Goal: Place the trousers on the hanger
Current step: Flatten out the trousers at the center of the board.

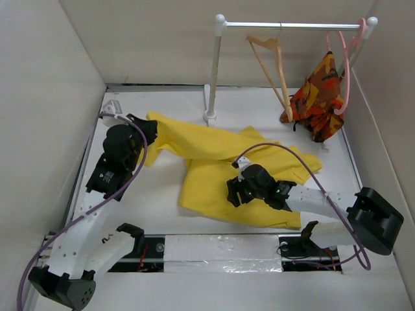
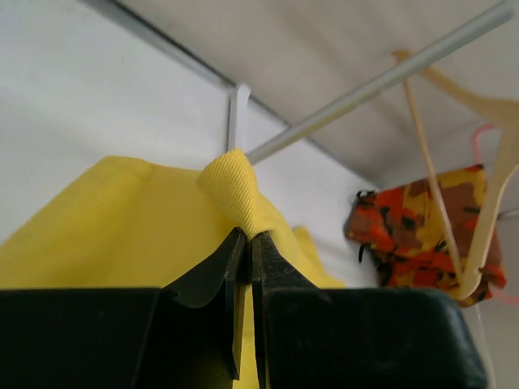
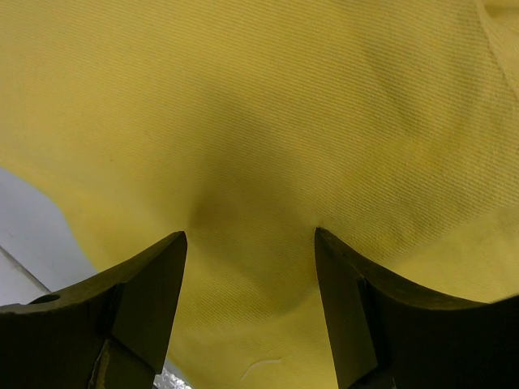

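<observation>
Pinching shut on a raised fold of the trousers [image 2: 122,219], my left end effector [image 2: 247,237] is holding yellow cloth that is poking up in a small peak above the closed jaws. My right end effector [image 3: 250,235] is standing open, its jaws spread over the same cloth, with a shallow dimple showing between them; I cannot tell whether the tips are touching it.

From above, my left end effector [image 1: 146,129] is sitting at the far left corner of the garment, and my right end effector [image 1: 235,191] is over its near middle. The trousers are lying crumpled across the white desk [image 1: 162,207].

Further back, the hanger [image 1: 264,43] is hanging from the rail [image 1: 292,26], well apart from the trousers. An orange-red patterned garment [image 1: 318,97] is dangling beside it on a pink hanger [image 1: 347,71].
</observation>
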